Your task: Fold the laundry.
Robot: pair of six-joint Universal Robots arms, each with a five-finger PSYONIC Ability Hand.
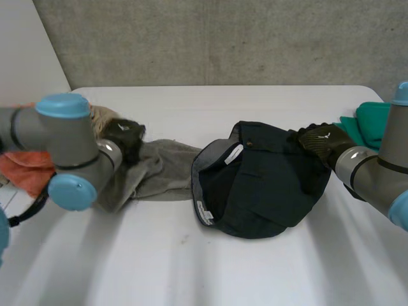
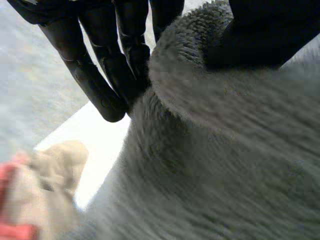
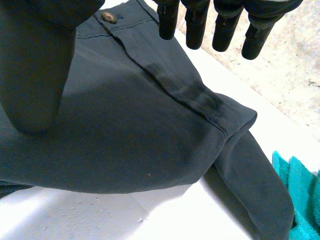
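Grey fleecy cloth (image 1: 159, 171) and a navy garment (image 1: 264, 188) are lying edge to edge on the white table (image 1: 191, 271), with a hand on each.
The left hand (image 1: 125, 136) is pinching a raised fold of the grey fleecy cloth between its fingers (image 2: 100, 82) and thumb (image 2: 265, 30), at the end nearest an orange cloth (image 1: 25, 168) and a beige cloth (image 1: 102, 116). The right hand (image 1: 322, 141) is resting at the navy garment's outer edge, its fingers (image 3: 196, 27) hanging loosely straight over the buttoned strip and gripping nothing. A teal cloth (image 1: 373, 118) is sitting just beyond it.
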